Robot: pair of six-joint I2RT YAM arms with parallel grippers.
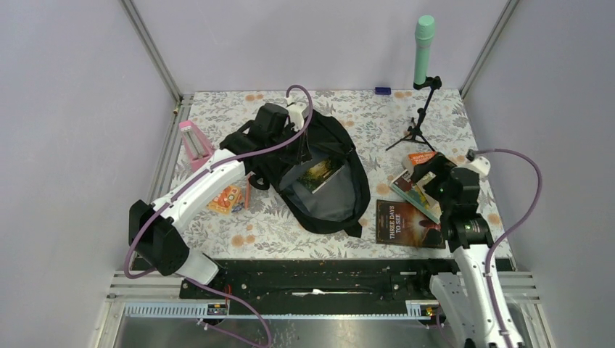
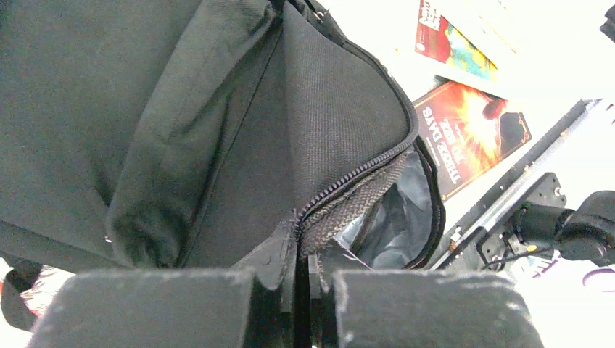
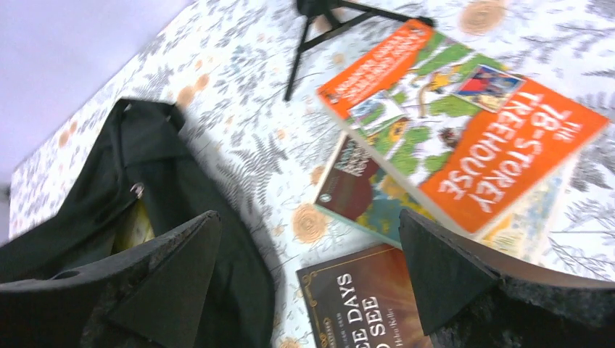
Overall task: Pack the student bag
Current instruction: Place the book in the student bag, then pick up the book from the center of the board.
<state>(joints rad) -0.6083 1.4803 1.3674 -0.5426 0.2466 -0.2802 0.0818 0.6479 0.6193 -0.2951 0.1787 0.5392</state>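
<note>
The student bag [image 1: 330, 206] is a black backpack lying in the middle of the table. Its main compartment is open, showing grey lining and a book [image 1: 320, 172] inside. My left gripper [image 1: 300, 139] is shut on the bag's upper opening edge. In the left wrist view the left gripper [image 2: 308, 279] pinches the fabric edge beside the zip, on the bag [image 2: 181, 130]. My right gripper [image 1: 429, 183] is open and empty above the books right of the bag. In the right wrist view the right gripper [image 3: 308, 254] hovers over "Three Days to See" [image 3: 362, 304], with the bag [image 3: 152, 174] at its left.
An orange "78-Storey Treehouse" book [image 3: 471, 123] lies on a teal book [image 3: 362, 192]. "Three Days to See" [image 1: 406, 222] lies near the front rail [image 1: 319, 279]. A tripod with a mint microphone [image 1: 423, 51] stands back right. A pink stand [image 1: 194, 141] and an orange box [image 1: 226, 198] are left of the bag.
</note>
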